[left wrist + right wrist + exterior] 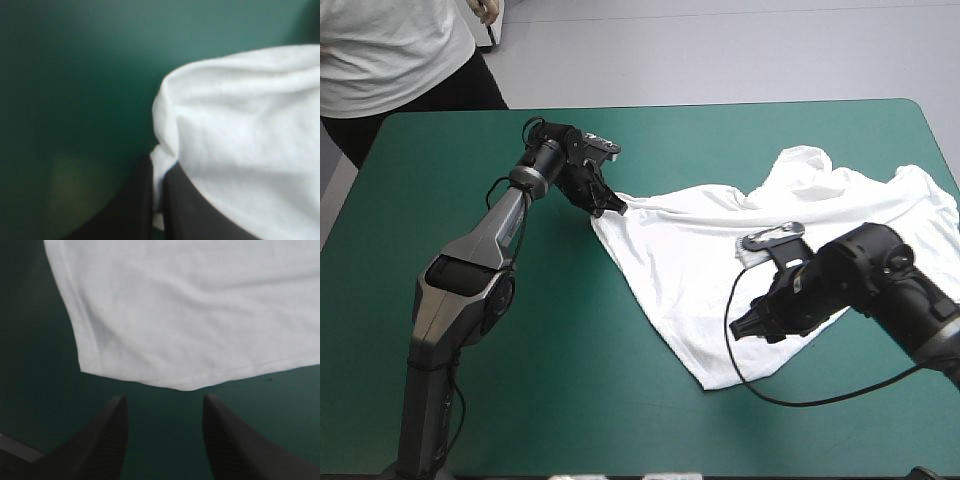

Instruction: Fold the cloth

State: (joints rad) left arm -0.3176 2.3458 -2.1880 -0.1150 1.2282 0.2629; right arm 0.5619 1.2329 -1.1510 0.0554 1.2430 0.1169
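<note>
Cloth first: we count one white T-shirt (pixel 720 270), spread but rumpled on the right half of the table. It reaches from the centre toward 3 o'clock, with its bunched part near 1 o'clock and one corner pointing to 6 o'clock. Under it we see one plain teal-green cover (pixel 570 380), bare over the whole left half.

We count two grippers. The left gripper (pixel 610 207) sits at the shirt's 10 o'clock corner, all but closed and pinching that corner. The right gripper (pixel 745 328) is at the shirt's near side, around 5 o'clock of the table's centre.

The high view does not show the grip itself. In the left wrist view the T-shirt (pixel 250 140) bulges over the left gripper (pixel 160 165), a thin strip of white caught between its nearly meeting tips, with the cover (pixel 75 75) beyond. Only the right wrist view shows the right gripper (pixel 164 399) about half open and holding nothing. Its two black fingers (pixel 112 440) stand apart over the cover (pixel 30 365), and a hemmed corner of the T-shirt (pixel 190 310) lies just ahead of the gap. They do not touch the table.
</note>
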